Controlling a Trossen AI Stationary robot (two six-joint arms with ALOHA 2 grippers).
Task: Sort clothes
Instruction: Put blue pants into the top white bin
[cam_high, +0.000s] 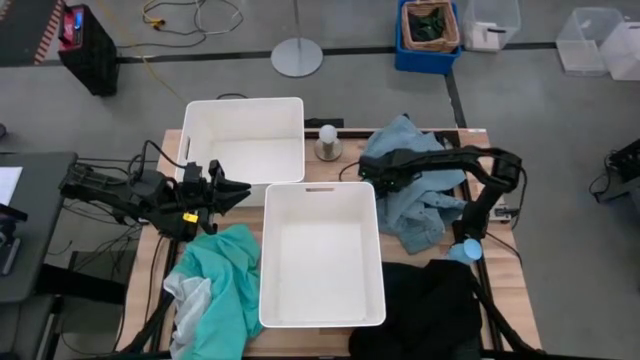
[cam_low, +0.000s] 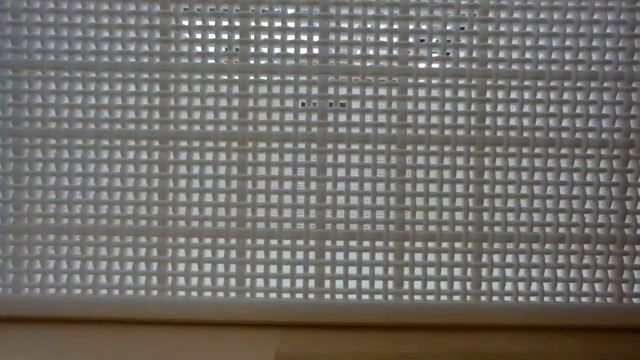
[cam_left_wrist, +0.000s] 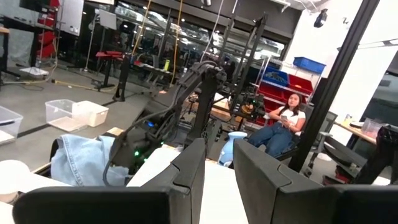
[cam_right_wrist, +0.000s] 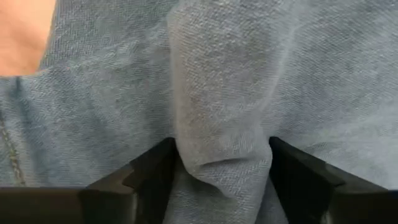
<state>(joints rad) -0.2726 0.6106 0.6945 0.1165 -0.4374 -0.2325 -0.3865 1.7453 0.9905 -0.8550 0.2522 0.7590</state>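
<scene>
A dusty light-blue garment (cam_high: 425, 195) lies heaped on the table's far right part. My right gripper (cam_high: 372, 172) is at its left end, closing on a fold of it (cam_right_wrist: 221, 93). A bright teal garment (cam_high: 222, 285) with a pale grey-white part (cam_high: 186, 298) lies at the near left. A black garment (cam_high: 430, 305) lies at the near right. My left gripper (cam_high: 238, 190) hovers open and empty at the left, above the teal garment's far edge; its fingers (cam_left_wrist: 186, 180) point toward the table's right. My right gripper is closing on a raised fold of the light-blue garment (cam_right_wrist: 221, 146) between its two fingers (cam_right_wrist: 149, 177). The arm reaches in from the table's right side. The fold bulges up between the fingers; the rest of the garment lies on the table.
Two white bins stand mid-table, one far left (cam_high: 200, 115) and one near centre (cam_high: 372, 250), whose mesh wall (cam_low: 320, 150) fills the low view. A pale round object (cam_high: 327, 140) stands between bin and garment. A small light-blue bottle (cam_high: 466, 250) stands right. A person (cam_left_wrist: 283, 121) sits beyond the table.
</scene>
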